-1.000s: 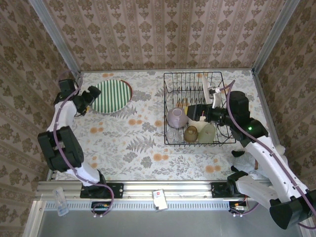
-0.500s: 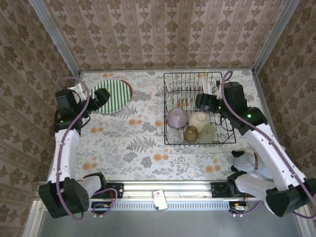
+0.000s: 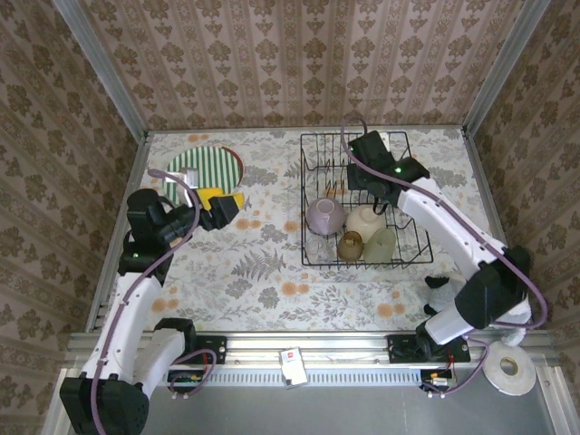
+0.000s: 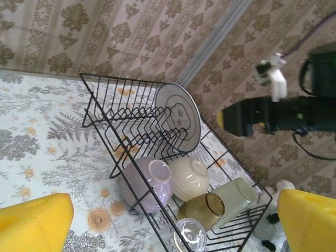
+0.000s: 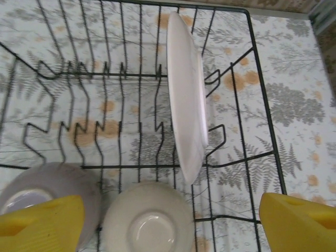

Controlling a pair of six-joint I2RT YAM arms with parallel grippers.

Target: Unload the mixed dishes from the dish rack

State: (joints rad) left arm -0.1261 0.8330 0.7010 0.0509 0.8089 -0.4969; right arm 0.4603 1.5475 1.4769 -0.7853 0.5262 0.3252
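**Right gripper over racked plate, jaws apart, nothing held**

Right gripper (image 5: 170, 210) hangs over the back of the dish rack (image 5: 252, 79) w/ jaws spread wide and empty. The pale plate (image 5: 186, 105) sits ahead of it, lined up btwn the two yellow pads (image 5: 42, 223). That plate stands on edge in the slot tines, so only its rim offers a grip. Prob why the wrist looks down on it at a slant. How high the pads are above the rim: can't tell.

Left gripper (image 3: 222, 207) is also wide apart and empty. It's over the table just beside the green-white striped plate (image 3: 210, 165), which lies flat well left of the rack, so that one looks unloaded already.

Left in the rack's front half:
- lavender bowl (image 3: 323, 216)
- cream bowl (image 3: 365, 220)
- amber cup (image 3: 351, 244)
- pale-green cup (image 3: 381, 243)

What each cam adds:
- Right wrist cam gives the plate edge-on vs the tines, good for alignment.
- Left wrist cam gives its face w/ a faint motif and a slight lean. It also gives a clear glass (image 4: 189, 233) at the rack's near corner, plus the right arm (image 4: 278, 113) above.
- Top cam gives the overall layout, incl. both arms and the striped plate.
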